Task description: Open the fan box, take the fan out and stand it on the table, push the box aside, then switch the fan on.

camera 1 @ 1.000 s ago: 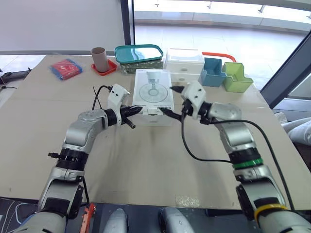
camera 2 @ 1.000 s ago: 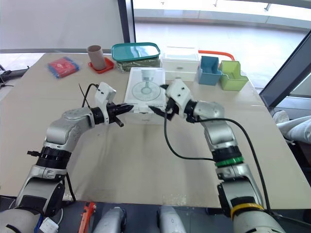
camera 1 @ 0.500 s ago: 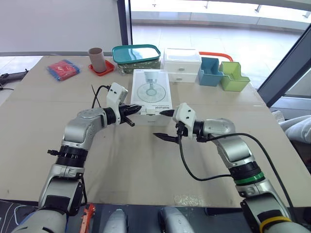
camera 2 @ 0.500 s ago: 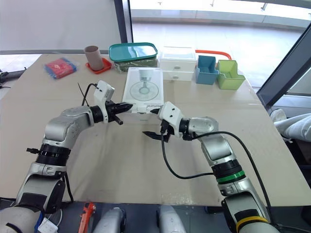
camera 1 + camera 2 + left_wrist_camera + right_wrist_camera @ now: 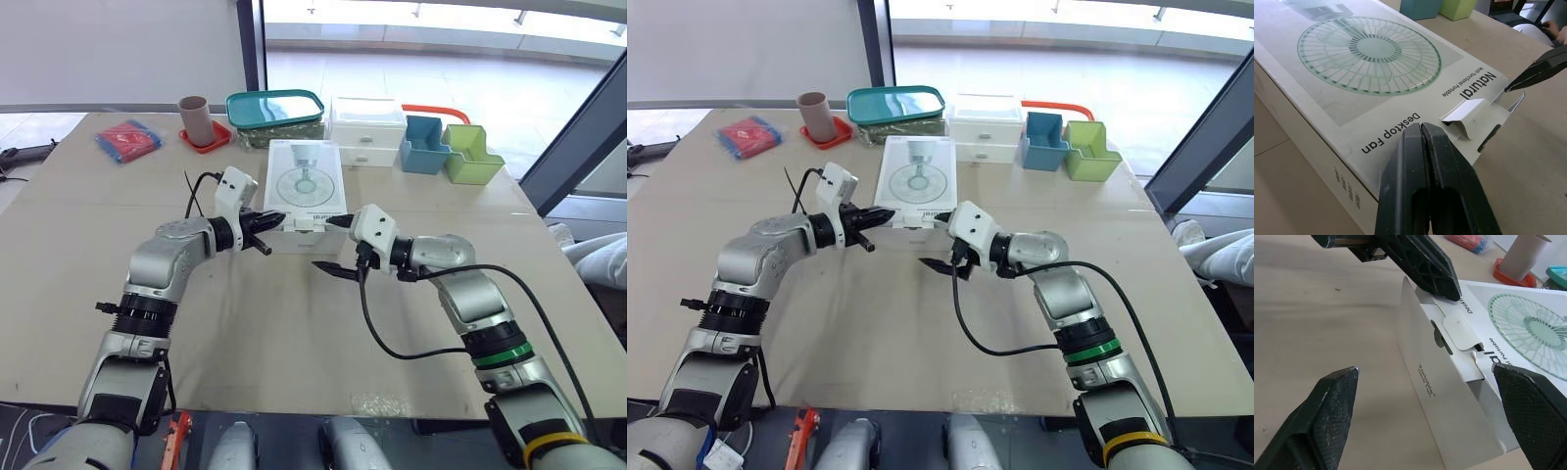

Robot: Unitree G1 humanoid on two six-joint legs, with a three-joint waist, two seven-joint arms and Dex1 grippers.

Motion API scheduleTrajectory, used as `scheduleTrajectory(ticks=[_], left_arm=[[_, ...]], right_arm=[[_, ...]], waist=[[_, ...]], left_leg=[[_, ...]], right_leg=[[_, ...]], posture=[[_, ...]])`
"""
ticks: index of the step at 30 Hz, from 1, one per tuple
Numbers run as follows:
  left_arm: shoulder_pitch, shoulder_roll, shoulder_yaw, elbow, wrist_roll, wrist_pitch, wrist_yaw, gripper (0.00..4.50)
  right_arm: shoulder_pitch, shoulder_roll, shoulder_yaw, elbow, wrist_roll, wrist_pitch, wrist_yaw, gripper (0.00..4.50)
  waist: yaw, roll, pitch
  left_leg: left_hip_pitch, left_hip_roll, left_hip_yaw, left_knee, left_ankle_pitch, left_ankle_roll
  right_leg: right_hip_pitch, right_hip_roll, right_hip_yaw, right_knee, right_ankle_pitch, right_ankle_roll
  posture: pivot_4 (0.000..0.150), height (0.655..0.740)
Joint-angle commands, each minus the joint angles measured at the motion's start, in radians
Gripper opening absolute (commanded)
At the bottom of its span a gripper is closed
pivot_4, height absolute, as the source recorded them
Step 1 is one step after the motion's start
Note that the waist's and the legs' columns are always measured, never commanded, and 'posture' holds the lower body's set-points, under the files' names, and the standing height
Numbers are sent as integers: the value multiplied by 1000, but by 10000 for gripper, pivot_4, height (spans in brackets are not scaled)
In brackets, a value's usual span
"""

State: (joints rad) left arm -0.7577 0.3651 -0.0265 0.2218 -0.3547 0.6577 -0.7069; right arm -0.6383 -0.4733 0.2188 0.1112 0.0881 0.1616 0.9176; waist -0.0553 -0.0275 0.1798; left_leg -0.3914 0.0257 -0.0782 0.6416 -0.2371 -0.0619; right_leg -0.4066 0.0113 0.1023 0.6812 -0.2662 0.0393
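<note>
The beige rectangular table [image 5: 294, 323] carries all items; positions below are referenced to the fan box. The white rectangular cardboard fan box [image 5: 307, 186] lies flat at the centre of the table, with its printed fan picture facing up and its long axis running away from the robot. The white plastic two-drawer unit [image 5: 368, 127] stands just beyond the far right corner of the fan box. The teal-lidded rectangular container [image 5: 277, 106] stands beyond the far left corner of the fan box. The blue plastic open bin [image 5: 423, 147] and the green plastic open bin [image 5: 468, 157] stand side by side to the right of the fan box, past the drawer unit. The red and blue flat packet [image 5: 128, 140] lies well apart from the fan box on its left. The brown cardboard tube [image 5: 193, 116] stands upright on a red tray, left of the fan box's far end. The left gripper [image 5: 1422, 126] has its two black fingers pressed together with nothing between them; the tips rest on the near left corner of the fan box's top face, beside the "Desktop Fan" lettering. The right gripper [image 5: 325, 245] is spread wide and holds nothing; one fingertip is at the near right edge of the fan box's top, the other hangs over the table in front of the near end flap. The white tuck tab [image 5: 1462, 113] of that flap stands slightly lifted off the top face.
</note>
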Motion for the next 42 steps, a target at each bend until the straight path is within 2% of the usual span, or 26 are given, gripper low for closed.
scheduleTrajectory(ticks=[1,17,21,29,42], left_arm=[[-15,0,7,4,1,0,-2,989],[-12,4,3,2,7,-2,-2,989],[-7,0,2,-8,3,5,0,989],[-16,5,3,2,4,2,-6,989],[-26,-1,6,2,3,4,-2,989]], right_arm=[[16,-24,2,-28,12,30,42,45000],[99,-55,43,-145,33,186,132,45000],[129,-7,-42,-137,91,200,57,45000],[145,0,-180,-115,191,291,-25,45000],[101,65,-128,36,134,235,-102,45000]], waist=[[1,0,0],[1,0,0],[1,0,0],[2,0,0],[0,0,0]], left_leg=[[0,0,0,0,0,0],[0,0,0,0,0,0],[0,0,-1,0,0,0],[0,0,-1,0,0,0],[0,0,-1,0,0,0]], right_leg=[[0,0,0,0,0,0],[0,0,0,0,0,0],[0,0,-1,0,0,0],[0,0,-1,0,0,0],[0,0,0,0,0,0]], posture=[[1500,7400],[1500,7400],[1500,7400],[1500,7400],[1500,7400]])
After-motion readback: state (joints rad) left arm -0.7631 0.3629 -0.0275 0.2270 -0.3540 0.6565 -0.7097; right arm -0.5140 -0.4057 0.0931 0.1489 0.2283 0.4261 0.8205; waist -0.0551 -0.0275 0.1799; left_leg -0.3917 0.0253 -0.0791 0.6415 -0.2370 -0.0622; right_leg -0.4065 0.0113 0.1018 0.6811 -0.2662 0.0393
